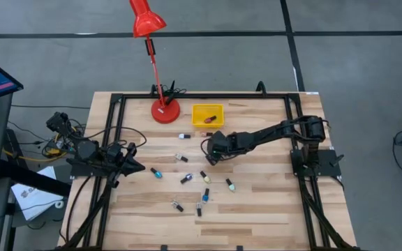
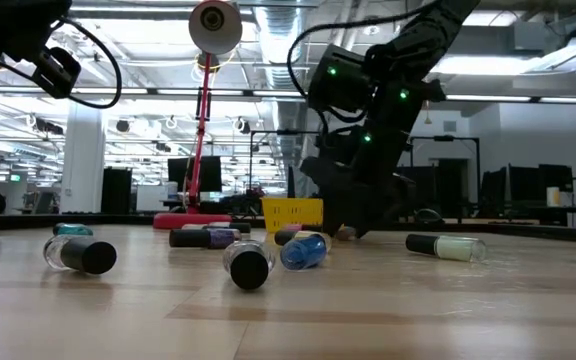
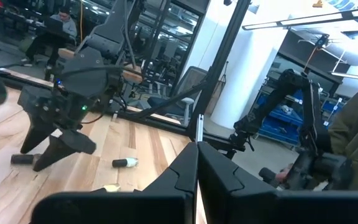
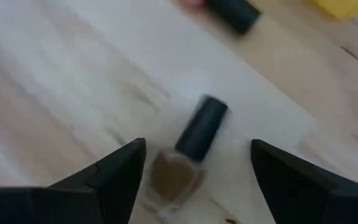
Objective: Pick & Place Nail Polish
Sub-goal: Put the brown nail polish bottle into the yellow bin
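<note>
Step in hand, judged from the layout: closing on one nail polish bottle (image 4: 194,140) for a carry to the yellow bin (image 1: 207,113).

Right gripper (image 1: 210,155) low over the middle of the counter (image 1: 257,216), jaws spread wide and empty, the bottle lying flat between them in the right wrist view. Dark cap pointing away from the wrist, brownish glass body nearer to it.

To do it well:
- Centre over the glass body, not the cap; narrower cap likely to slip or pivot.
- Line the jaws up across the bottle's short width.
- Lower until the fingertips sit beside the glass, then close gently.
- Expect rolling: round, smooth, lying on its side on bare wood.
- Lift straight up before swinging toward the bin, just beyond, beside the red lamp base (image 1: 165,110).

Left gripper (image 1: 128,166) parked at the left edge of the counter, jaws pressed together on nothing.

Materials and shapes:
- Counter: pale wooden planks, matte, visible grain, flat.
- Bottles: tiny, glossy glass with matte dark caps, all seemingly on their sides. One teal bottle (image 1: 157,173) near the left gripper, one pale bottle (image 2: 446,246) and one blue bottle (image 2: 303,250) clear in the low view, more scattered across the front half.
- Bin: small, square, shallow-walled, looks like hard plastic; one bottle (image 1: 212,119) already inside.
- Fingers: dark, hard, wedge-shaped; little give, so a light squeeze is likely enough.
</note>
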You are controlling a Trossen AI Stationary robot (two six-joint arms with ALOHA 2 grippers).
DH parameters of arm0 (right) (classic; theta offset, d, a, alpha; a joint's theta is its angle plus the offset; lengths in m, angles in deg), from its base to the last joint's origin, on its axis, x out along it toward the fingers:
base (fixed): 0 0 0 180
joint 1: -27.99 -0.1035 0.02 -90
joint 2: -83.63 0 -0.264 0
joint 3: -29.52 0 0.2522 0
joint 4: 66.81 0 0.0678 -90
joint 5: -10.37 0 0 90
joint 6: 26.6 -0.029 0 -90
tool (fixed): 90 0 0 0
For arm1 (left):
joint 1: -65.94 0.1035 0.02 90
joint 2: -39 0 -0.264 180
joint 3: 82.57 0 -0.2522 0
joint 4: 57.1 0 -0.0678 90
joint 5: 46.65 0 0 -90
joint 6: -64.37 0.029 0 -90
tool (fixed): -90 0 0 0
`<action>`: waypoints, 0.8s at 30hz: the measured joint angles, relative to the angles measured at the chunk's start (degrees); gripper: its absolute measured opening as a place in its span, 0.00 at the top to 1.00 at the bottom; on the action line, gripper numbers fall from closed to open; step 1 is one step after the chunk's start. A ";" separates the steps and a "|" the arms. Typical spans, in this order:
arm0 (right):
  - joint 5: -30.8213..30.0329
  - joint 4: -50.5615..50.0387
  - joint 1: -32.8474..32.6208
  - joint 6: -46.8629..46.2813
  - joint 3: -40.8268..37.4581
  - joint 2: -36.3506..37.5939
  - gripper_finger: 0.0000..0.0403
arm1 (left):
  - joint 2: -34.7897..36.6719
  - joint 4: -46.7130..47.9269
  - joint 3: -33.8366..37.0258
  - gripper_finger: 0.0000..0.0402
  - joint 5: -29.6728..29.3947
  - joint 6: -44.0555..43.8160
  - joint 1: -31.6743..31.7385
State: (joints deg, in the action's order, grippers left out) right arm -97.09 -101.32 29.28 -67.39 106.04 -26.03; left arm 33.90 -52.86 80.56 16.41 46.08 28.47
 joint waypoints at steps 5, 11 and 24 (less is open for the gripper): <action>3.53 0.53 2.66 11.69 1.30 5.18 0.30 | 0.00 -0.02 0.00 1.00 0.00 0.00 0.00; 4.98 -1.59 4.84 16.31 1.23 9.98 0.30 | -0.04 -0.13 -0.02 1.00 0.00 0.00 0.00; 19.35 3.05 4.84 51.60 -3.31 10.13 0.30 | -0.04 -0.59 -0.02 1.00 0.00 0.00 -0.02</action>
State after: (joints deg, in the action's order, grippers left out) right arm -77.74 -98.27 34.12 -15.79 102.73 -15.90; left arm 33.85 -53.45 80.54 16.41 46.08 28.45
